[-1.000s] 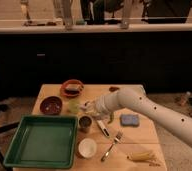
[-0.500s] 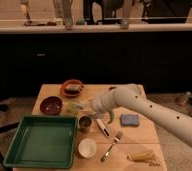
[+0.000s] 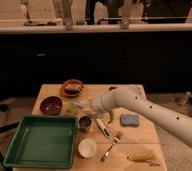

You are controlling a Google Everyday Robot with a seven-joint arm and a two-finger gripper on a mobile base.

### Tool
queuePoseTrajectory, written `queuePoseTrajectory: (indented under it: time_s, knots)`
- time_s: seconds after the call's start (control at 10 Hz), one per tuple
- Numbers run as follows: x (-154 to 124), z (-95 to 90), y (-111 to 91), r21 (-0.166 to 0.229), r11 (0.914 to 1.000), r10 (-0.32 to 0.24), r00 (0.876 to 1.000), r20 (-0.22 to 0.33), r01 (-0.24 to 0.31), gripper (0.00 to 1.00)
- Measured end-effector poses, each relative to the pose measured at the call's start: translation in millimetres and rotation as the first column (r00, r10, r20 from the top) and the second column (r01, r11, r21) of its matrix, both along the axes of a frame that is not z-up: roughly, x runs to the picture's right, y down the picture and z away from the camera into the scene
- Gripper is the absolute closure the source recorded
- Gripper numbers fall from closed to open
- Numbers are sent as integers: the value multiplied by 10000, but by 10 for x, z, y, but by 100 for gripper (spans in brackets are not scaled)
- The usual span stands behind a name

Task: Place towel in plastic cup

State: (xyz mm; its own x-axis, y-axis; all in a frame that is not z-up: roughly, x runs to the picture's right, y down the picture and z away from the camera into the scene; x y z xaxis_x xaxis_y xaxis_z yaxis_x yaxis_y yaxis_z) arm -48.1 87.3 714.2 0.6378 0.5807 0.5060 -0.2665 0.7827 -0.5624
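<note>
The hand [image 3: 83,106] hangs just beside the plastic cup [image 3: 71,107]; whether it grips anything, I cannot tell.

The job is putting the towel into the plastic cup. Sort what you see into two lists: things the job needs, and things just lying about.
Needed: gripper, right beside the plastic cup; towel (I cannot make it out).
Lying about: green tray, metal cup, white cup, red bowl, blue pad, fork.
</note>
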Motion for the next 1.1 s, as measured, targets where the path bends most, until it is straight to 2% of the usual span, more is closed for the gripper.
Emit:
queuePoseTrajectory:
  time_s: [0.3,1.1]
  knots:
    - [-90,74,-105,168,9987,483,9988,65,-484,100]
    - [-637,342,-264,152,9995,279,9989,371,-285,100]
